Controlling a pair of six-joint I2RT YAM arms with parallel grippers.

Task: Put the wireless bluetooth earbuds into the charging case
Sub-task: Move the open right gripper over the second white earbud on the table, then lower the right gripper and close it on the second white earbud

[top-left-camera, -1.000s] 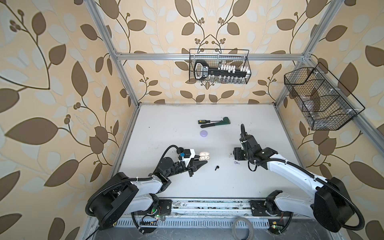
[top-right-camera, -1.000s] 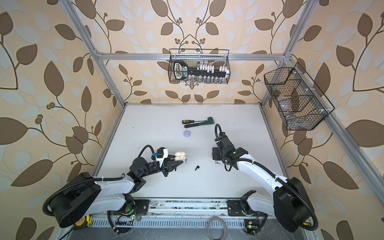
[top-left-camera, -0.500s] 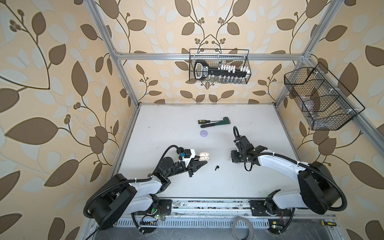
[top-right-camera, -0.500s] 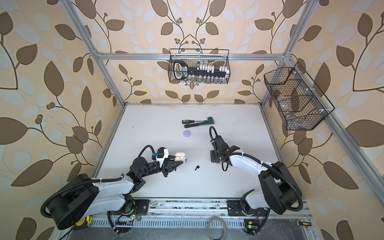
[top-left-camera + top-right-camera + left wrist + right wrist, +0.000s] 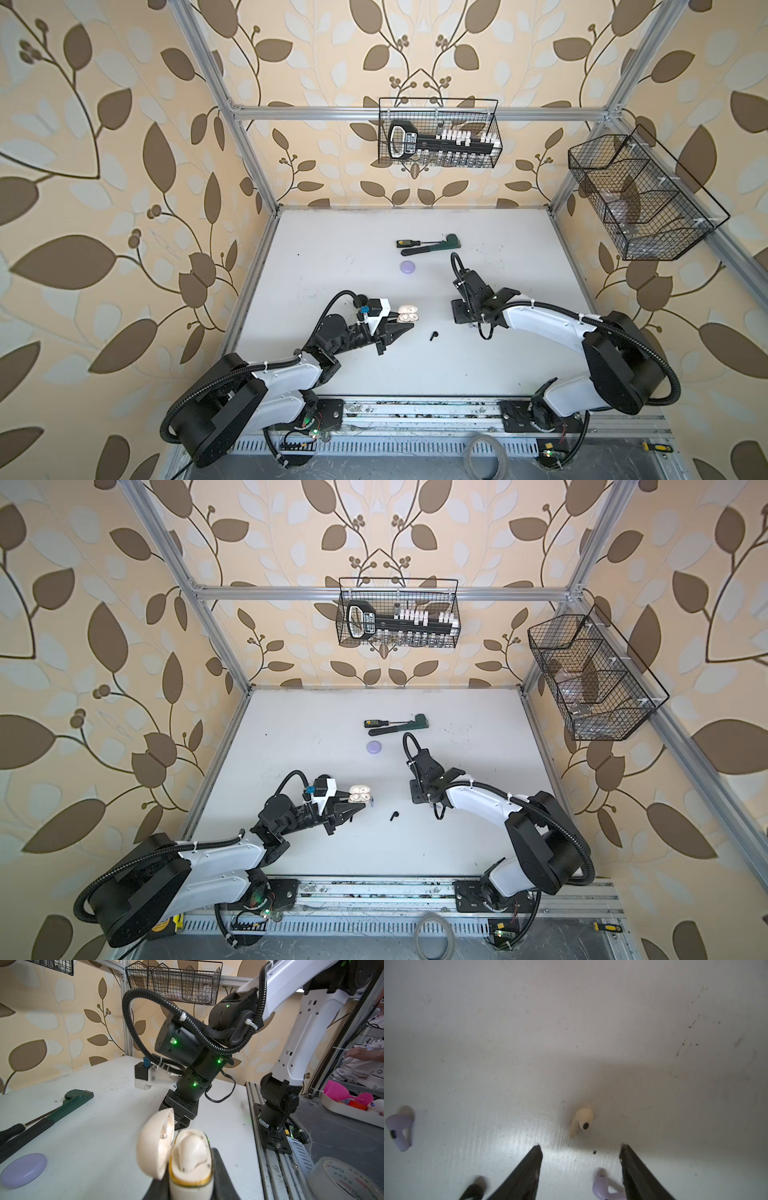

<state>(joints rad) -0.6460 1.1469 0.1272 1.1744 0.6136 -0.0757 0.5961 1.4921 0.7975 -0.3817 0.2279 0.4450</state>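
Only the right wrist view shows you the cream earbud [image 5: 581, 1122] on the table [image 5: 508, 1022], just ahead of the right gripper [image 5: 580, 1147], jaws apart. The left gripper [image 5: 188, 1185] clamps the open charging case [image 5: 155, 1147]. The right gripper has shifted leftward.

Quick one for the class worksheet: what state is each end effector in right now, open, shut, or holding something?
Left end effector: shut on the open-lidded charging case.
Right end effector: open, holding nothing; a cream earbud lies just past its tips.
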